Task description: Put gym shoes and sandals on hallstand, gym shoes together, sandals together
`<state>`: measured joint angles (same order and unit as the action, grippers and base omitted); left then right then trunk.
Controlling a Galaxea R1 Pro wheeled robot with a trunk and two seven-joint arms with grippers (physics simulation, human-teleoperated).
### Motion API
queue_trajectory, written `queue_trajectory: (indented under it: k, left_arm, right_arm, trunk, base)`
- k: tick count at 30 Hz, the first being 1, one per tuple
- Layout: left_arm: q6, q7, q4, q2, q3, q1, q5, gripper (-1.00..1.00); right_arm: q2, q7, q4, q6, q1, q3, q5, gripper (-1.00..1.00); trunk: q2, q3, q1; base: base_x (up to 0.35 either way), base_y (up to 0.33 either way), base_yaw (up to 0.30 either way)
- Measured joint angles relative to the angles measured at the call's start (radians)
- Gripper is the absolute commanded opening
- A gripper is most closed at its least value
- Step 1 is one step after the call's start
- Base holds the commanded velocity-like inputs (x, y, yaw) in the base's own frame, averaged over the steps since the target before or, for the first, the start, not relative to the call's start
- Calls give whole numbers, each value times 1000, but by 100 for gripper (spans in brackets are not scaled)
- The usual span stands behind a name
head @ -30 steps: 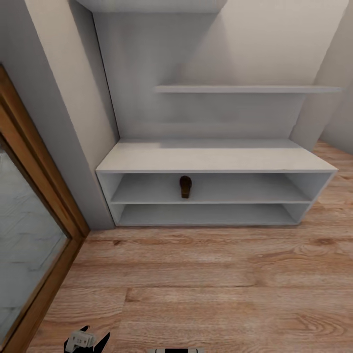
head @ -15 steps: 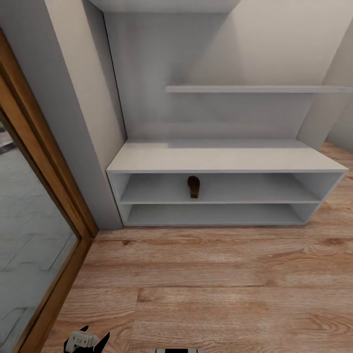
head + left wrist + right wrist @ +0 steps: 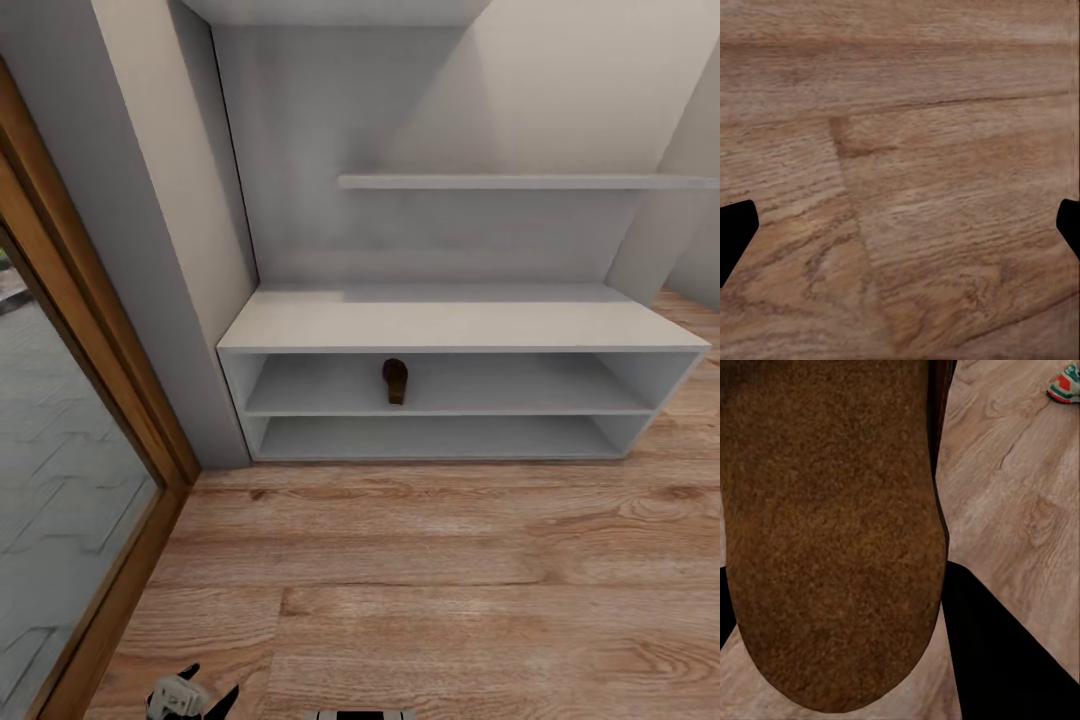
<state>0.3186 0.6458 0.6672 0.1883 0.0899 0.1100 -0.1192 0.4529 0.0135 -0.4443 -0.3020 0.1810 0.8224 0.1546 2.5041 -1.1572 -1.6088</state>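
The light-grey hallstand [image 3: 460,325] stands ahead against the wall. One dark brown sandal [image 3: 395,380] lies on its upper open tier, near the middle. In the right wrist view the brown sole of the second sandal [image 3: 832,525] fills most of the picture, and my right gripper [image 3: 862,645] is shut on it, with a black finger [image 3: 1012,660] showing on each side of it. A gym shoe [image 3: 1065,384] lies on the wood floor [image 3: 450,560] far off in that view; the other gym shoe is out of view. My left gripper [image 3: 190,700] hangs open over bare planks, fingertips [image 3: 733,229] wide apart.
A glass door in a wooden frame [image 3: 60,480] runs along the left. A grey wall pillar [image 3: 170,250] stands between it and the hallstand. An upper shelf [image 3: 520,182] hangs above the bench top. Wood floor stretches between me and the rack.
The whole picture shifted to the right a second ago, so the camera moved. Since then my left gripper has dropped slightly lower and to the right in the head view.
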Motion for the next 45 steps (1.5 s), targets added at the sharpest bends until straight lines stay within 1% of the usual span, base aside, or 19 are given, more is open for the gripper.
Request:
queue_trajectory:
  k: [4,7,10,11,14,15,17,19,21,22,25,27,28,29,31,33,34,35,45]
  left_arm:
    - [-7,105,1,0,6,2,-7,100]
    - [-15,186,3,1,9,10,-13,100]
    - [-18,217,1,-1,9,14,-14,100]
    - [-19,230,-2,-2,9,15,-14,100]
    - [-20,242,-5,-3,7,17,-13,100]
    - [-19,250,-6,-3,4,17,-12,100]
    - [-18,266,-6,-3,2,17,-12,100]
    - [-20,314,-7,0,3,17,-14,100]
    - [-22,360,-7,3,6,17,-16,100]
    - [-24,411,-6,6,9,18,-18,100]
    - [-31,502,-4,10,20,18,-34,100]
    - [-38,548,-6,11,43,18,-54,100]
    - [-38,567,-8,12,64,16,-61,100]
    - [-37,573,-8,12,71,13,-62,100]
    - [-35,576,-9,13,77,11,-64,100]
    - [-31,577,-10,14,81,9,-63,100]
    - [-28,578,-9,14,82,8,-63,100]
    - [-26,578,-9,14,84,7,-63,100]
    - [-25,577,-8,21,84,6,-63,100]
  right_arm:
    - [-49,-1,-2,-1,1,-100,-46,-100]
    - [-109,-1,-5,-1,1,-220,-67,-100]
    - [-155,-1,-8,-1,1,-302,-74,-100]
    - [-183,-1,-11,0,1,-357,-76,-100]
    - [-234,-3,-13,1,1,-446,-79,-100]
    - [-265,-4,-15,2,2,-502,-79,-100]
    - [-310,-5,-16,3,4,-569,-83,-100]
    - [-368,-9,-18,5,9,-669,-92,-100]
    - [-393,-18,-19,7,16,-725,-99,-100]
    - [-414,-37,-22,12,27,-778,-111,-100]
    - [-453,-97,-29,63,69,-847,-136,-100]
    - [-494,-165,-34,182,126,-878,-153,-100]
    - [-524,-206,-33,309,175,-892,-156,-100]
    - [-535,-217,-37,364,203,-894,-161,-100]
    - [-550,-227,-48,429,243,-897,-162,-100]
    - [-588,-235,-77,497,312,-902,-161,-100]
    - [-625,-239,-73,553,366,-900,-154,-100]
    - [-627,-241,-85,638,435,-903,-161,-100]
    - [-627,-243,-87,742,570,-901,-157,-100]
  trunk:
    - [0,0,0]
    - [0,0,0]
    - [0,0,0]
    - [0,0,0]
    - [0,0,0]
    - [0,0,0]
    - [0,0,0]
    - [0,0,0]
    - [0,0,0]
    - [0,0,0]
    - [0,0,0]
    - [0,0,0]
    - [0,0,0]
    - [0,0,0]
    - [0,0,0]
    - [0,0,0]
    - [0,0,0]
    - [0,0,0]
    - [0,0,0]
  base:
    - [0,0,0]
    - [0,0,0]
    - [0,0,0]
    - [0,0,0]
    - [0,0,0]
    - [0,0,0]
    - [0,0,0]
    - [0,0,0]
    - [0,0,0]
    - [0,0,0]
    - [0,0,0]
    - [0,0,0]
    - [0,0,0]
    - [0,0,0]
    - [0,0,0]
    - [0,0,0]
    - [0,0,0]
    - [0,0,0]
    - [0,0,0]
